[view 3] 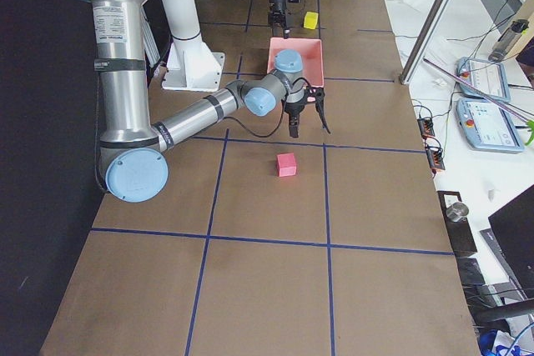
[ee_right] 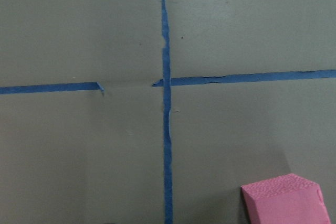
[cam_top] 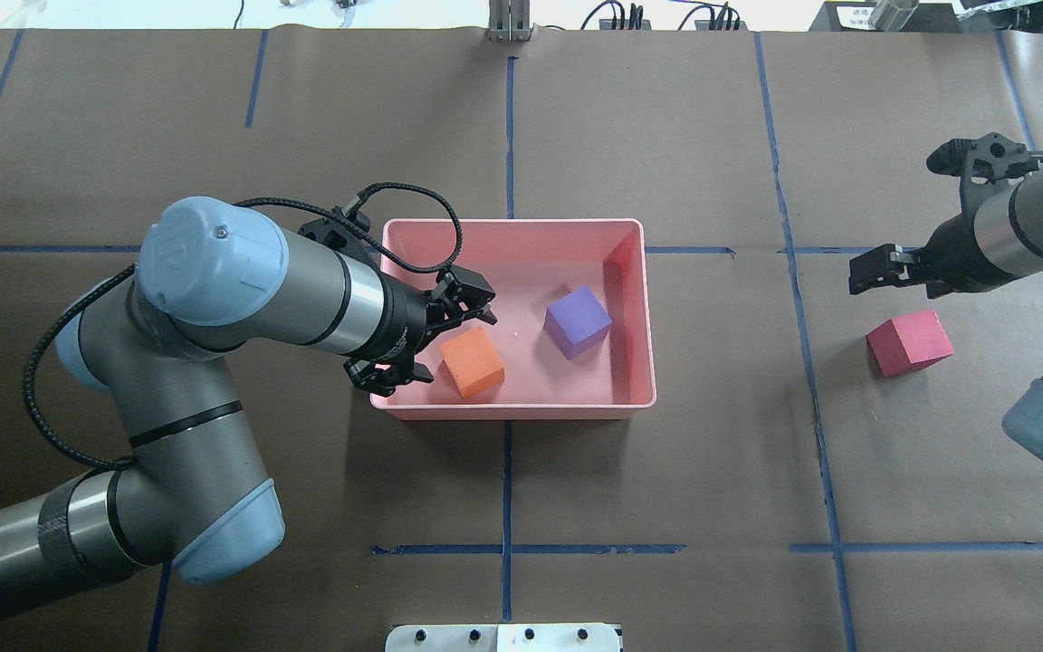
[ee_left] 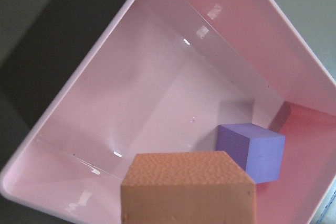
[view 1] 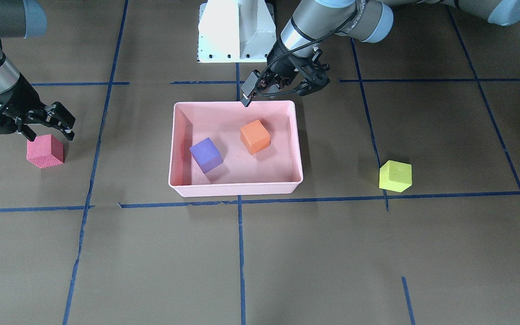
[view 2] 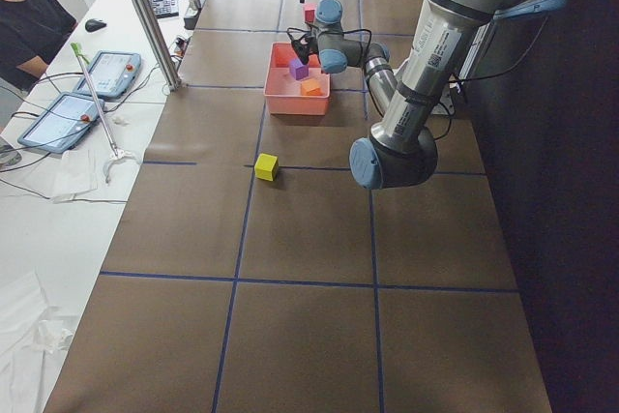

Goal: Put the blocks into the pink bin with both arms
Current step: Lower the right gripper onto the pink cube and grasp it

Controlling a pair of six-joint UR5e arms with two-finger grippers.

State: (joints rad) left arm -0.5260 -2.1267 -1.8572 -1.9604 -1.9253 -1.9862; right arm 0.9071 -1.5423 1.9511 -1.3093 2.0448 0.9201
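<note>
The pink bin (view 1: pixel 237 189) sits mid-table and holds the purple block (view 1: pixel 206 155) and the orange block (view 1: pixel 255 136), both resting on its floor. My left gripper (cam_top: pixel 446 337) is open and empty, hovering over the bin's end beside the orange block (cam_top: pixel 472 361). The left wrist view shows the orange block (ee_left: pixel 189 187) and the purple block (ee_left: pixel 251 152) below. My right gripper (view 1: pixel 48 131) is open, just above and behind the red-pink block (view 1: pixel 45 151) on the table. The yellow-green block (view 1: pixel 395 176) lies alone on the table; my left arm hides it in the overhead view.
The white pedestal base (view 1: pixel 236 31) stands behind the bin. Blue tape lines (view 1: pixel 240 253) cross the brown table cover. A side table with tablets (view 2: pixel 68 113) and a seated person (view 2: pixel 29 26) is beyond the far edge.
</note>
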